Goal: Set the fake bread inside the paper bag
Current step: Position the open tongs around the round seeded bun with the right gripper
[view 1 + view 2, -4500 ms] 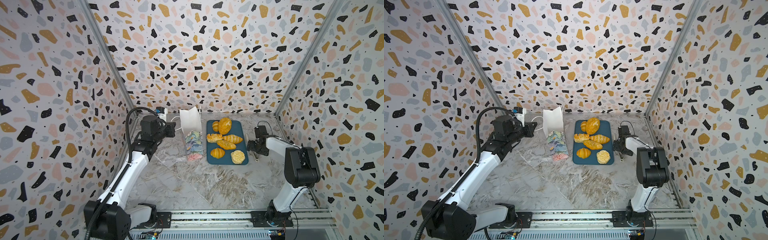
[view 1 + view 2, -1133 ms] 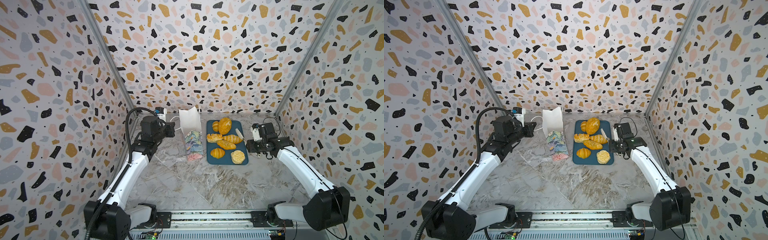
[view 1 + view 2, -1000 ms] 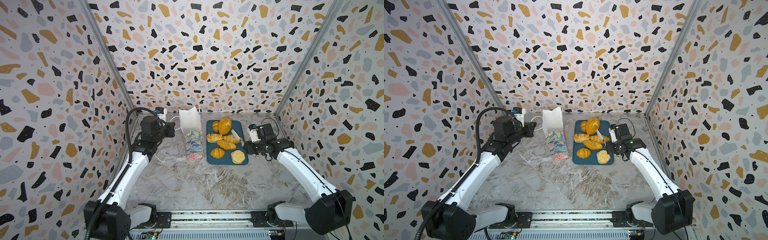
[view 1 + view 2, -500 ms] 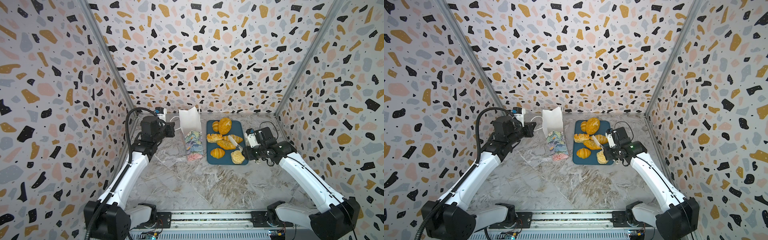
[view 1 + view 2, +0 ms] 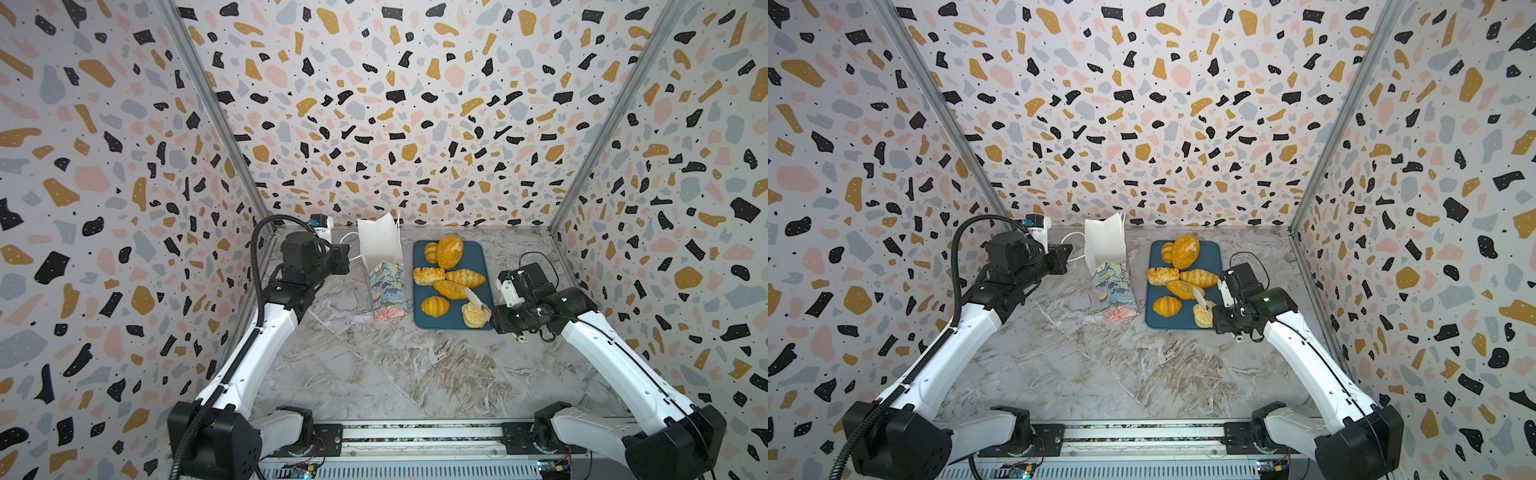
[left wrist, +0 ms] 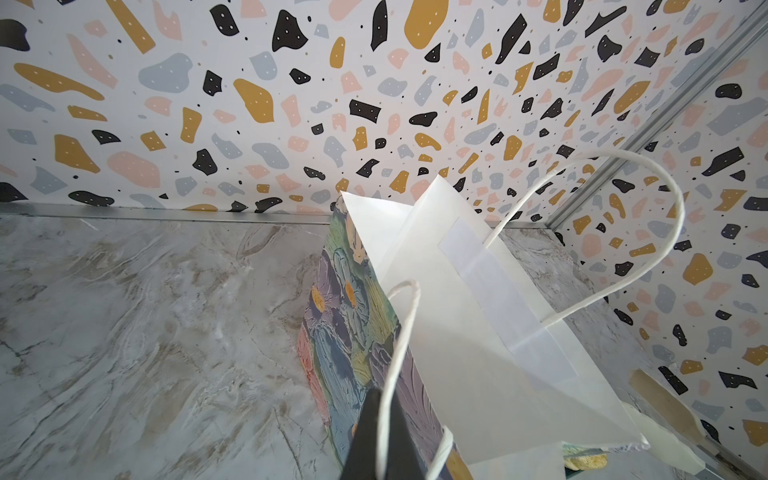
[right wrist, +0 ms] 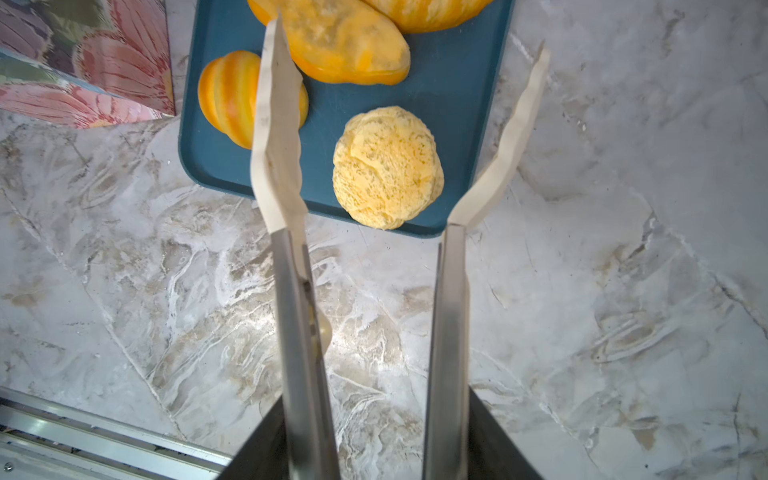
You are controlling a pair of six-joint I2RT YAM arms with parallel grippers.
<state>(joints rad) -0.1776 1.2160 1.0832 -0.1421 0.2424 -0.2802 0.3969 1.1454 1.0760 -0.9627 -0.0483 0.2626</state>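
The right gripper (image 7: 376, 453) is clamped on the metal arms of a pair of tongs (image 7: 291, 291), squeezed only partway, so the cream tips (image 7: 276, 124) stand wide apart; straight ahead of it, in the gap between those tips, lies the pale round bun (image 7: 386, 166), at the near right corner of the dark-blue tray (image 7: 457, 83); one tip reaches in over the tray above the ridged roll (image 7: 226, 97) and the oblong loaf (image 7: 340, 41), the other hangs off the tray's right edge over the table. The bun is round and gives no long axis to line up with; what counts is that it sits centred in the straddle, and whether the tips are low enough to bite I cannot tell. The right arm is plainly the nearer one to it; all seven breads lie on the tray.

Just beside the tray's left edge stands the paper bag (image 5: 388, 286), upright, its white mouth open; the left gripper (image 5: 343, 257), further left of the tray, is closed tight on the bag's cord handle (image 6: 399, 353), which I judge steadies the mouth; the bun must travel leftward across the tray to reach it.
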